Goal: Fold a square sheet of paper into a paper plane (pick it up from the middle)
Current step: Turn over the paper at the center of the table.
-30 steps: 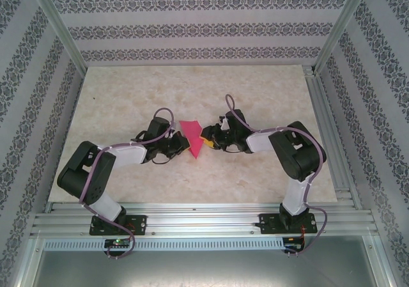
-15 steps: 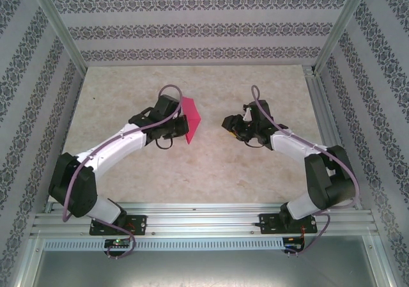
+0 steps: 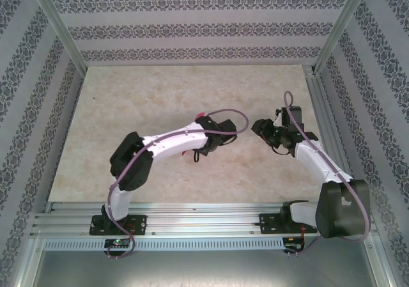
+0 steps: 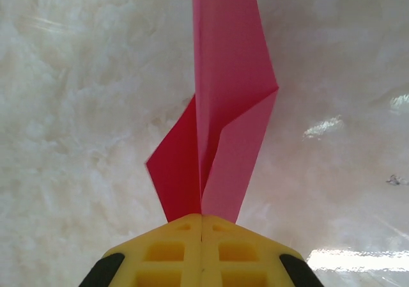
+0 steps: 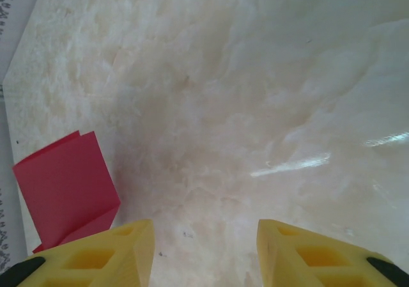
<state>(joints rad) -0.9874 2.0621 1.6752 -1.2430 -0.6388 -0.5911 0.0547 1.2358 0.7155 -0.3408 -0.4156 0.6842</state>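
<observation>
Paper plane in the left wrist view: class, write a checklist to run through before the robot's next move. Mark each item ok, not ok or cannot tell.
1. Grip: the left gripper is shut on the paper plane: ok.
2. Grip place: the fingers pinch the plane's near end, on its centre crease: ok.
3. Free hand: the right gripper is open and holds nothing: ok.
4. Spacing: the right gripper is apart from the plane: ok.
5. Plane lifted off the table: cannot tell.
6. All folds finished: cannot tell.
</observation>
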